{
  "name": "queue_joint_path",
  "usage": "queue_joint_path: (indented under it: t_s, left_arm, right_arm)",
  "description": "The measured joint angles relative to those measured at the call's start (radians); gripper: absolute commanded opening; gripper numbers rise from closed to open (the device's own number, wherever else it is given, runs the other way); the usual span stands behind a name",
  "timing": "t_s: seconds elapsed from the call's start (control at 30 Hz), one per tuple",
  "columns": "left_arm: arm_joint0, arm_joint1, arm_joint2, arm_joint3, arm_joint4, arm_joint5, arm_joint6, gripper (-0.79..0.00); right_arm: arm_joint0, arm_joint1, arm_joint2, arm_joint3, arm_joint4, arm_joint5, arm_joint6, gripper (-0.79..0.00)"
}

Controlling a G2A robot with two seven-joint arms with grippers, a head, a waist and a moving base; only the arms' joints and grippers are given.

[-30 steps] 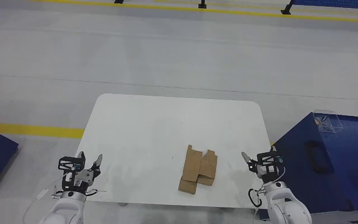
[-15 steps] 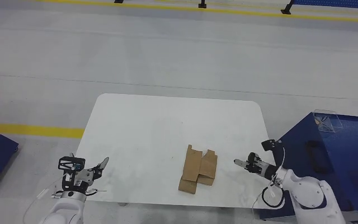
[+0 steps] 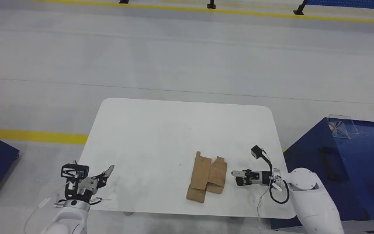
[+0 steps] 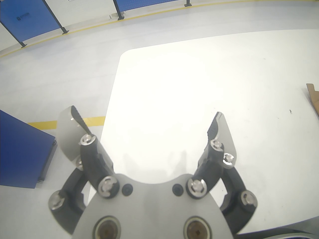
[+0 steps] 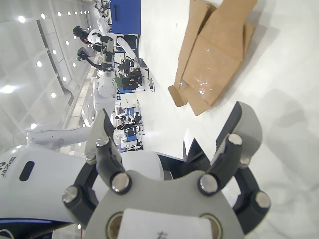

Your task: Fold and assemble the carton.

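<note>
A flat brown carton (image 3: 207,176) lies folded on the white table (image 3: 158,140), near the front edge, right of centre. My right gripper (image 3: 235,175) is turned on its side just right of the carton, a small gap away, fingers open and empty. From the right wrist view the carton (image 5: 214,50) lies straight ahead of the open right gripper (image 5: 172,123). My left gripper (image 3: 93,171) hangs at the table's front left corner, far from the carton, open with nothing in it. Its wrist view shows the open left gripper (image 4: 147,123) over bare table, with a carton corner (image 4: 314,98) at the edge.
A blue cabinet (image 3: 327,169) stands right of the table, close to my right arm. A blue box (image 4: 22,150) sits on the floor off the table's left side. The back and left of the table (image 4: 199,75) are bare white surface.
My right arm swung in from the table's front right corner toward the carton, turning its gripper sideways and low. The left arm has barely moved.
</note>
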Motion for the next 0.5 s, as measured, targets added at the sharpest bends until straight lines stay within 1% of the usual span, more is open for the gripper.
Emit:
queue_joint_path:
  t_s: [0.03,0.07,0.1,0.17,0.2,0.23,0.27,0.33,0.43,0.5]
  left_arm:
    - [0.0,0.0,0.0,0.0,0.0,0.0,0.0,0.0]
    - [0.0,0.0,0.0,0.0,0.0,0.0,0.0,0.0]
    - [0.0,0.0,0.0,0.0,0.0,0.0,0.0,0.0]
    - [0.0,0.0,0.0,0.0,0.0,0.0,0.0,0.0]
    - [0.0,0.0,0.0,0.0,0.0,0.0,0.0,0.0]
    - [0.0,0.0,0.0,0.0,0.0,0.0,0.0,0.0]
    - [0.0,0.0,0.0,0.0,0.0,0.0,0.0,0.0]
    - [0.0,0.0,0.0,0.0,0.0,0.0,0.0,0.0]
    - [0.0,0.0,0.0,0.0,0.0,0.0,0.0,0.0]
    - [0.0,0.0,0.0,0.0,0.0,0.0,0.0,0.0]
  right_arm:
    - [0.008,-0.003,-0.019,0.016,-0.005,-0.012,-0.012,0.0]
    - [0.018,-0.005,-0.042,0.037,-0.005,-0.024,-0.024,-0.071]
    - [0.027,-0.007,-0.056,0.053,-0.002,-0.031,-0.031,-0.166]
    - [0.047,-0.011,-0.087,0.086,0.007,-0.04,-0.04,-0.228]
    - [0.055,-0.013,-0.099,0.099,0.013,-0.041,-0.041,-0.348]
    - [0.063,-0.015,-0.11,0.113,0.019,-0.042,-0.042,-0.416]
    - [0.073,-0.018,-0.123,0.133,0.026,-0.043,-0.043,-0.425]
    - [0.088,-0.022,-0.14,0.161,0.027,-0.053,-0.055,-0.419]
    - [0.105,-0.031,-0.169,0.197,0.013,-0.068,-0.089,-0.446]
    - [0.118,-0.037,-0.188,0.222,0.012,-0.065,-0.099,-0.437]
